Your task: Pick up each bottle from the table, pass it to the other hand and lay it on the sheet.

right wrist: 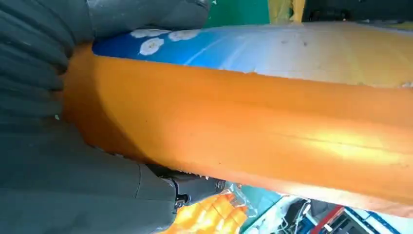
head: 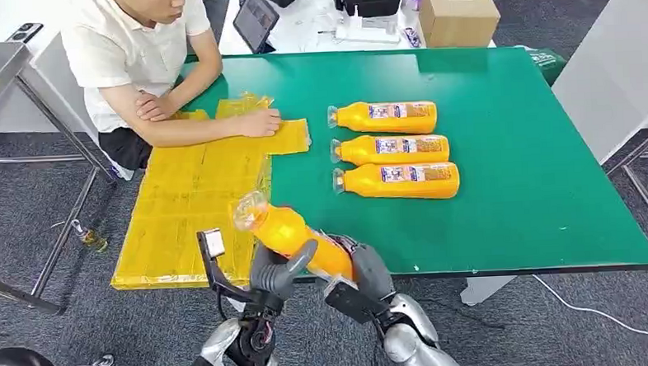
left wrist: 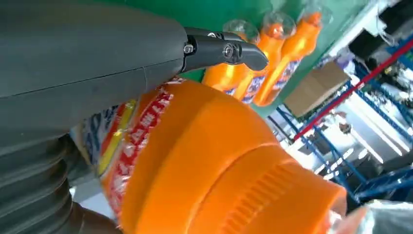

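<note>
We grip one bottle (head: 294, 238) in the right (head: 366, 272) hand, above the table (head: 535, 182) edge beside the sheet (head: 181, 206).

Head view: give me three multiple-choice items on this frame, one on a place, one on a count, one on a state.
1. Where does the yellow sheet lie?
A. on the table's left part
B. on the floor
C. on the cardboard box

2. How many orange bottles lie on the green table?
A. one
B. three
C. five

3. What state is the lifted bottle in?
A. lying on the sheet
B. gripped by the right hand
C. standing upright alone

Key: 1 A, it covers the table's left end. 2 B, three lie side by side. 3 B, only the right hand wraps it.
</note>
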Robot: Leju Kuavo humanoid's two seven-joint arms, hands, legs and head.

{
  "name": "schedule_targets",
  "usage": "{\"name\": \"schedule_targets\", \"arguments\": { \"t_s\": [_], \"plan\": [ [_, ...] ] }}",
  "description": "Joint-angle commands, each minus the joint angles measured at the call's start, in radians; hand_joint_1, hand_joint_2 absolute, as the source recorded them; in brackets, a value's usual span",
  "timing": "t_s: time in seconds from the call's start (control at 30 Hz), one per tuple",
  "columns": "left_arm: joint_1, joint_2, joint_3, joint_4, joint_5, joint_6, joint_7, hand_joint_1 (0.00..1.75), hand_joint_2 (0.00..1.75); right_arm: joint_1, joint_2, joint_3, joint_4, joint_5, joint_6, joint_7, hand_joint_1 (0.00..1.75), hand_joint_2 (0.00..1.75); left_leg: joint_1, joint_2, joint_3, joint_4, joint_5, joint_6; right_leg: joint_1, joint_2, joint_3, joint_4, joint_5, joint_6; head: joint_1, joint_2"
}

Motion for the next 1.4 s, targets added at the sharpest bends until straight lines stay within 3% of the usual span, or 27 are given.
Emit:
{"name": "schedule_targets", "arguments": {
  "t_s": [0.03, 0.17, 0.2, 0.23, 0.27, 0.3, 0.33, 0.37, 0.4, 0.83, 0.87, 0.97, 1.07, 1.1, 1.17, 1.2, 1.27, 1.33, 1.4],
  "plan": [
    [-0.123, -0.041, 0.039, 0.199, 0.024, 0.016, -0.018, 1.47, 1.75, -0.050, -0.007, 0.160, 0.075, 0.032, -0.004, 0.031, 1.61, 1.75, 0.001, 0.000, 0.006, -0.001, -0.002, 0.002, 0.002, -0.002, 0.007, -0.001, -0.002, -0.004, 0.000, 0.000],
    [-0.121, -0.041, 0.042, 0.188, 0.017, 0.017, -0.029, 1.52, 1.75, -0.044, -0.005, 0.161, 0.083, 0.017, -0.002, 0.030, 1.62, 1.75, 0.000, -0.001, 0.002, -0.001, -0.001, 0.001, 0.001, -0.001, 0.003, -0.001, -0.001, -0.002, 0.000, 0.000],
    [-0.119, -0.040, 0.041, 0.182, 0.008, 0.026, -0.040, 1.75, 1.75, -0.045, -0.007, 0.162, 0.087, 0.015, 0.000, 0.030, 1.62, 1.75, 0.000, 0.000, 0.005, -0.001, -0.001, 0.001, 0.001, -0.002, 0.005, -0.001, -0.002, -0.003, -0.001, 0.000],
    [-0.113, -0.041, 0.043, 0.171, 0.000, 0.031, -0.052, 1.75, 1.75, -0.042, -0.007, 0.160, 0.089, 0.009, -0.001, 0.031, 1.55, 1.75, 0.001, -0.001, 0.004, -0.001, -0.001, 0.001, 0.001, -0.002, 0.004, -0.001, -0.001, -0.002, 0.000, 0.000],
    [-0.107, -0.040, 0.048, 0.158, 0.000, 0.026, -0.053, 1.75, 1.75, -0.036, -0.005, 0.156, 0.090, -0.003, 0.006, 0.032, 1.38, 1.75, 0.001, 0.000, 0.006, 0.000, -0.002, 0.001, 0.002, -0.002, 0.006, -0.001, -0.002, -0.003, 0.000, 0.000],
    [-0.103, -0.039, 0.051, 0.149, -0.003, 0.027, -0.055, 1.75, 1.75, -0.032, -0.006, 0.155, 0.091, -0.011, 0.016, 0.035, 0.45, 1.75, 0.001, -0.001, 0.004, 0.000, -0.001, 0.001, 0.001, -0.002, 0.004, -0.001, -0.002, -0.003, 0.000, 0.000],
    [-0.094, -0.034, 0.055, 0.127, -0.014, 0.029, -0.062, 1.75, 1.75, -0.031, -0.012, 0.166, 0.099, 0.004, 0.016, 0.047, 0.00, 1.75, 0.001, -0.001, 0.004, 0.000, -0.001, 0.001, 0.001, -0.002, 0.004, -0.001, -0.002, -0.003, 0.000, 0.000],
    [-0.092, -0.030, 0.054, 0.119, -0.020, 0.030, -0.064, 1.75, 1.75, -0.027, -0.009, 0.163, 0.100, -0.003, 0.016, 0.043, 0.00, 1.75, 0.001, 0.000, 0.010, 0.000, -0.004, 0.002, 0.002, -0.003, 0.010, -0.001, -0.004, -0.005, 0.000, 0.000],
    [-0.086, -0.029, 0.059, 0.103, -0.033, 0.036, -0.069, 1.75, 1.75, -0.025, -0.007, 0.164, 0.099, -0.016, 0.032, 0.037, 0.00, 1.75, 0.001, 0.000, 0.004, 0.000, -0.001, 0.001, 0.001, -0.002, 0.004, -0.001, -0.001, -0.002, 0.000, 0.000],
    [-0.086, -0.028, 0.062, 0.095, -0.034, 0.035, -0.069, 1.75, 1.75, -0.028, -0.005, 0.169, 0.096, -0.012, 0.030, 0.034, 0.00, 1.75, 0.001, -0.001, 0.003, 0.000, -0.001, 0.001, 0.001, -0.002, 0.003, -0.001, -0.002, -0.002, 0.000, 0.000],
    [-0.086, -0.021, 0.058, 0.080, -0.046, 0.026, -0.079, 1.75, 1.75, -0.030, -0.006, 0.175, 0.097, -0.013, 0.039, 0.033, 0.00, 0.00, 0.000, -0.001, 0.002, 0.000, -0.001, 0.001, 0.001, -0.002, 0.002, -0.001, -0.001, -0.002, 0.000, 0.000],
    [-0.062, 0.020, 0.061, -0.006, -0.061, -0.118, -0.082, 1.75, 1.75, -0.041, -0.007, 0.181, 0.112, 0.005, 0.047, 0.055, 0.00, 0.00, 0.000, 0.000, 0.002, 0.000, -0.001, 0.001, 0.001, -0.001, 0.002, 0.000, -0.001, -0.002, 0.000, 0.000],
    [-0.039, 0.034, 0.092, -0.054, -0.119, -0.143, -0.069, 1.75, 1.75, -0.028, -0.005, 0.163, 0.115, 0.021, 0.031, 0.063, 0.00, 0.00, 0.001, 0.001, 0.005, 0.000, -0.002, 0.001, 0.001, 0.000, 0.004, -0.001, -0.002, -0.003, 0.000, 0.000],
    [-0.032, 0.036, 0.106, -0.058, -0.144, -0.121, -0.057, 1.75, 1.75, -0.021, -0.005, 0.151, 0.123, 0.046, 0.000, 0.109, 0.00, 0.00, 0.001, 0.000, 0.004, 0.000, -0.002, 0.001, 0.001, -0.001, 0.004, 0.000, -0.002, -0.003, 0.000, 0.000],
    [-0.009, 0.058, 0.106, -0.067, -0.352, 0.023, -0.086, 1.75, 1.75, 0.027, -0.025, 0.127, 0.102, 0.268, -0.232, 0.249, 0.00, 0.00, 0.001, -0.001, 0.002, -0.001, 0.000, 0.001, 0.001, -0.002, 0.001, -0.001, -0.001, -0.002, -0.001, 0.000],
    [0.008, 0.064, 0.106, -0.074, -0.461, 0.092, -0.101, 1.75, 1.75, 0.064, -0.029, 0.087, 0.081, 0.372, -0.342, 0.317, 0.00, 0.00, 0.001, -0.002, 0.006, -0.002, -0.002, 0.001, 0.002, -0.004, 0.006, -0.002, -0.003, -0.003, 0.000, 0.000],
    [0.051, 0.070, 0.138, -0.104, -0.649, 0.192, -0.144, 1.75, 1.75, 0.224, 0.008, -0.200, -0.166, 0.712, -0.360, 0.386, 0.00, 0.00, 0.001, -0.003, 0.006, -0.002, -0.002, 0.001, 0.001, -0.005, 0.007, -0.003, -0.003, -0.003, -0.001, 0.000],
    [0.105, 0.089, 0.177, -0.170, -0.757, 0.250, -0.150, 1.75, 1.75, 0.335, 0.082, -0.401, -0.391, 0.867, -0.360, 0.356, 0.00, 0.00, 0.000, -0.002, 0.004, -0.001, -0.002, 0.001, 0.000, -0.004, 0.004, -0.001, -0.003, -0.003, 0.000, 0.000],
    [0.115, 0.090, 0.187, -0.186, -0.777, 0.260, -0.148, 1.75, 1.75, 0.353, 0.100, -0.435, -0.434, 0.885, -0.360, 0.341, 0.00, 0.00, -0.001, 0.000, -0.002, -0.001, -0.001, 0.000, 0.000, 0.000, -0.002, 0.001, -0.001, -0.002, 0.000, 0.000]
  ]
}}
